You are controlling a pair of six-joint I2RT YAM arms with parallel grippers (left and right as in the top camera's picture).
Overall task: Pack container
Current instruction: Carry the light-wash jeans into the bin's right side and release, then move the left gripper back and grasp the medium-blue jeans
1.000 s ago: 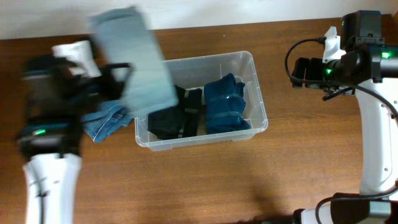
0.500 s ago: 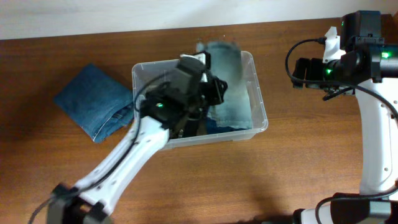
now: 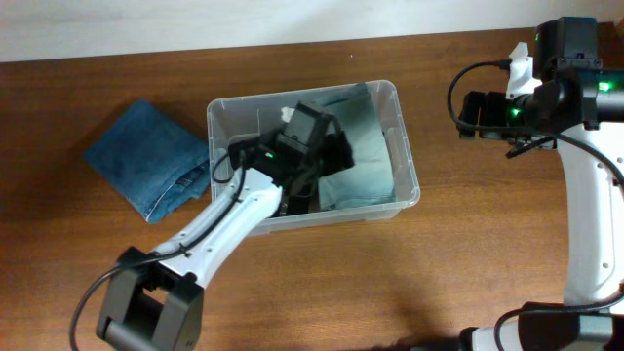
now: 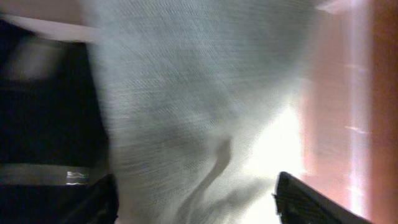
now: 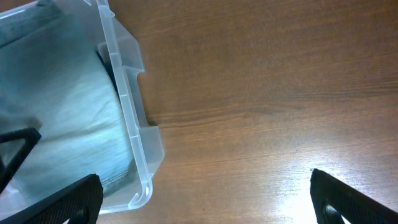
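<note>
The clear plastic container [image 3: 336, 220] stands mid-table; its corner shows in the right wrist view [image 5: 127, 93]. A folded pale grey-blue garment [image 3: 369, 161] lies in its right half, over the darker clothes. My left gripper [image 3: 336, 156] reaches into the container just above that garment. In the left wrist view the gripper [image 4: 196, 199] is open, jaws wide apart, with the pale cloth [image 4: 205, 93] spread beneath them and a black garment [image 4: 43, 112] to the left. My right gripper [image 3: 468, 112] hangs open over bare table right of the container, nothing between its fingers [image 5: 202, 190].
A folded blue denim piece [image 3: 146, 161] lies on the table left of the container. The wooden table's far edge meets a white wall at the top. The right arm's forearm is at the right edge.
My left arm swung from the left over the container carrying the pale garment, lowered it inside, and its jaws opened off it. The right arm stayed still.
</note>
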